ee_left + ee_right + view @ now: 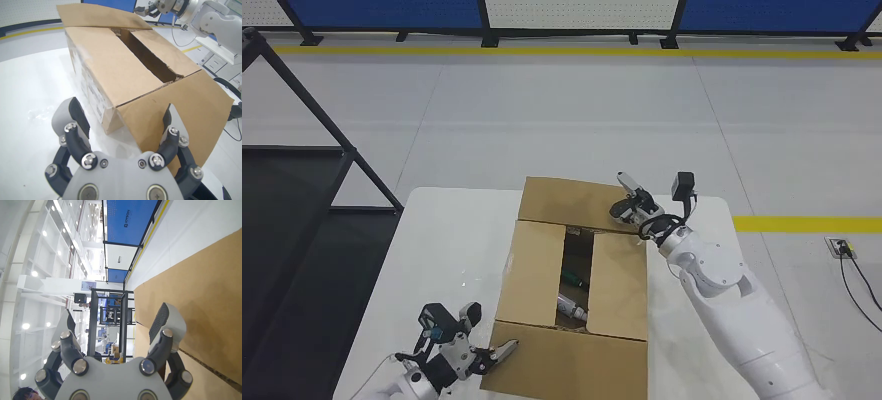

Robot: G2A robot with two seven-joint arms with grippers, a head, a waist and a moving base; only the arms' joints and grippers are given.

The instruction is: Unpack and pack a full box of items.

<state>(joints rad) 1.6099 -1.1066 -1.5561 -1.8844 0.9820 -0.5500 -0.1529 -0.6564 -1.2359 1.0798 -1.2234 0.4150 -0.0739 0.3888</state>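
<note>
A brown cardboard box (542, 275) stands in the middle of the white table (442, 260). Its two long flaps lie almost flat, with a narrow gap between them. Through the gap I see a dark green item (576, 270) and a pale bottle-like item (570, 305). The far flap (567, 200) and the near flap (179, 117) stick outward. My left gripper (123, 116) is open at the box's near left corner, with the near flap's edge between its fingers (78, 113). My right gripper (115, 318) is open at the far right corner, one finger (164, 321) close to the cardboard (198, 298).
A black metal rack (302, 150) stands off the table's left side. The white tabletop left of the box (28, 94) is bare. Yellow floor lines (802, 224) and blue panels (382, 12) lie beyond the table.
</note>
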